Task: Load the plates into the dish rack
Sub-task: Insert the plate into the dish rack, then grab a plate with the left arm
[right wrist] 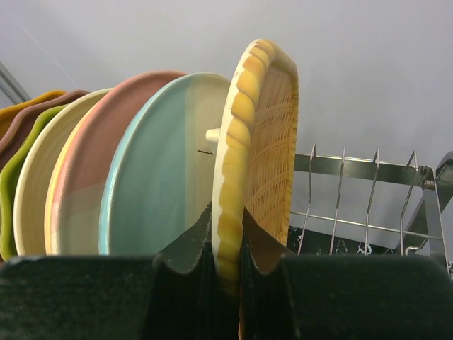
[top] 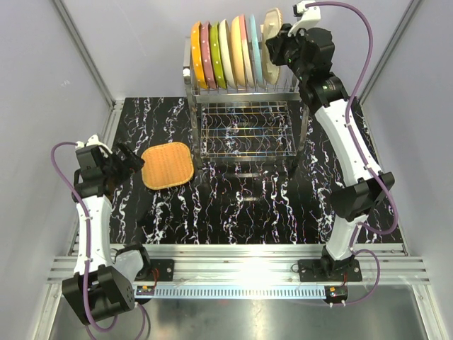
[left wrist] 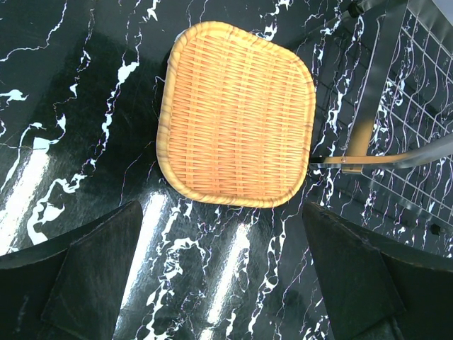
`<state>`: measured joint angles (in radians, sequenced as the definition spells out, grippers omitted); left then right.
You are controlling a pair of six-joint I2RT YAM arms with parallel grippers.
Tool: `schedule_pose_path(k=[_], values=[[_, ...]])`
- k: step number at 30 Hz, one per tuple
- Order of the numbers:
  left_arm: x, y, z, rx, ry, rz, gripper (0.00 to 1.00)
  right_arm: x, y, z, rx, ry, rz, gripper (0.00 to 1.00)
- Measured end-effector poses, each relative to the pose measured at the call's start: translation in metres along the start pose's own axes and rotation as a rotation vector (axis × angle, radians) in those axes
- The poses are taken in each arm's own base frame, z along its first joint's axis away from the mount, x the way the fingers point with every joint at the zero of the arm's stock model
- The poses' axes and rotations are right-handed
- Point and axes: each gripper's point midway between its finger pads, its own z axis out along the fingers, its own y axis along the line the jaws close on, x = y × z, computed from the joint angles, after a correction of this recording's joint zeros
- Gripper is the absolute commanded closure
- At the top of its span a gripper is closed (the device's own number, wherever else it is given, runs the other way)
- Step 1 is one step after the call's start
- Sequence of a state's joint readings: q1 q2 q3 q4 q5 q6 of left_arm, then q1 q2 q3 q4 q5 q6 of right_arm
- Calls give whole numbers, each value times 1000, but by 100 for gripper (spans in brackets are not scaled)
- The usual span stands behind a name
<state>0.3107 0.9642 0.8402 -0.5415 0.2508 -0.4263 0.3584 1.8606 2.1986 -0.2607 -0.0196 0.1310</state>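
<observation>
Right gripper [right wrist: 228, 237]: clenched on the near rim of the held woven plate [right wrist: 260, 142], 1 finger on each face, up at the top tier on the right end of the dish rack [top: 244, 152]
Held woven plate: tan, basket-patterned with a scalloped edge, on edge and tilted a little, its top above the neighbouring rims; whether its bottom edge sits between prongs cannot be told
Row of plates [top: 226, 55]: 7 stand on edge in the top tier just left of the held one; from the left orange, pink, lime-green, cream, pale yellow, pink-rimmed, then light blue [right wrist: 163, 184] closest to the woven plate
Prongs [right wrist: 340, 198]: upright steel wires on the rail just right of the held plate
Left gripper [left wrist: 223, 230]: released, fingers spread wide, hanging over the table [top: 177, 212] at the left, well apart from the rack's top tier
Flat woven plate [left wrist: 237, 120]: same tan weave, rounded-square, lying flat on the black marbled table just ahead of the left fingers, not touched by them
Flat plate and rack: the plate's right edge lies just beside the rack's near left leg and the lower grid shelf [top: 244, 127]
</observation>
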Motion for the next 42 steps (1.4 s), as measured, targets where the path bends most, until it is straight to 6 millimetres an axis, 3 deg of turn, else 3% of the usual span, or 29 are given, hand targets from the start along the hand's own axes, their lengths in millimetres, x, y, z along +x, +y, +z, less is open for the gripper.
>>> schedule_pose_path(k=[1, 6, 13, 19, 26, 34, 42], values=[[0, 0, 0, 0, 0, 0, 1, 0, 0, 0, 0, 1, 0, 77], [0, -1, 0, 2, 1, 1, 1, 3, 0, 1, 0, 2, -3, 68], [1, -1, 0, 4, 3, 2, 1, 2, 0, 1, -3, 0, -3, 66], [1, -2, 0, 7, 6, 2, 1, 1, 2, 1, -12, -2, 1, 53], [2, -3, 0, 11, 8, 4, 1, -11, 7, -8, -26, -23, 2, 47], [3, -5, 1, 16, 12, 9, 1, -47, 16, -36, -47, -92, 9, 46], [8, 0, 7, -2, 42, 1, 1, -79, 24, -78, -63, -159, 11, 45]])
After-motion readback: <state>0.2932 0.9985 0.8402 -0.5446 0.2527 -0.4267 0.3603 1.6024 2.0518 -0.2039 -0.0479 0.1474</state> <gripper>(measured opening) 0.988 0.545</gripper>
